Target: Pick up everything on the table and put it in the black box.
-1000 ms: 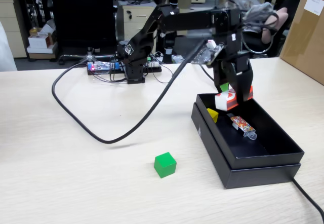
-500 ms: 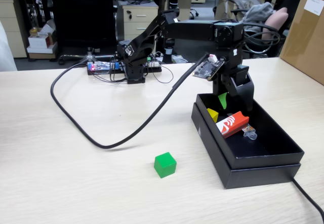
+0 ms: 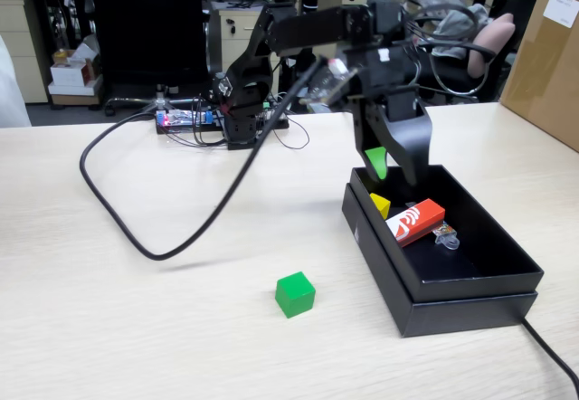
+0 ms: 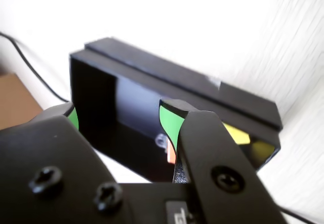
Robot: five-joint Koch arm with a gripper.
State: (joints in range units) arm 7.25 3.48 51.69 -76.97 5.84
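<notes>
The desk (image 3: 109,319), a light wood-grain surface, carries everything in the fixed view. The brown cardboard carton (image 3: 547,56) stands at its far right edge. The black arm (image 3: 308,33) reaches from its base at the back of the desk toward the right, with a thick black cable (image 3: 136,237) looping across the surface to its left.

The black box (image 3: 470,305) sits at the right, its shallower tray nested in a wider base; in the wrist view the black box (image 4: 152,72) lies below the camera. The tool (image 3: 391,166) hangs above the back left corner of the box, jaws spread apart and holding nothing; in the wrist view the tool (image 4: 121,122) shows green pads on its inner faces with clear space between them.

Inside the box the red striped box (image 3: 416,222) lies tilted, one end raised. The wrapped packet (image 3: 444,234) lies just beside it on the right, touching or nearly so. The yellow cube (image 3: 380,204) rests against the left wall of the box.

The green cube (image 3: 295,293) stands on the desk, left of the box and apart from it.
</notes>
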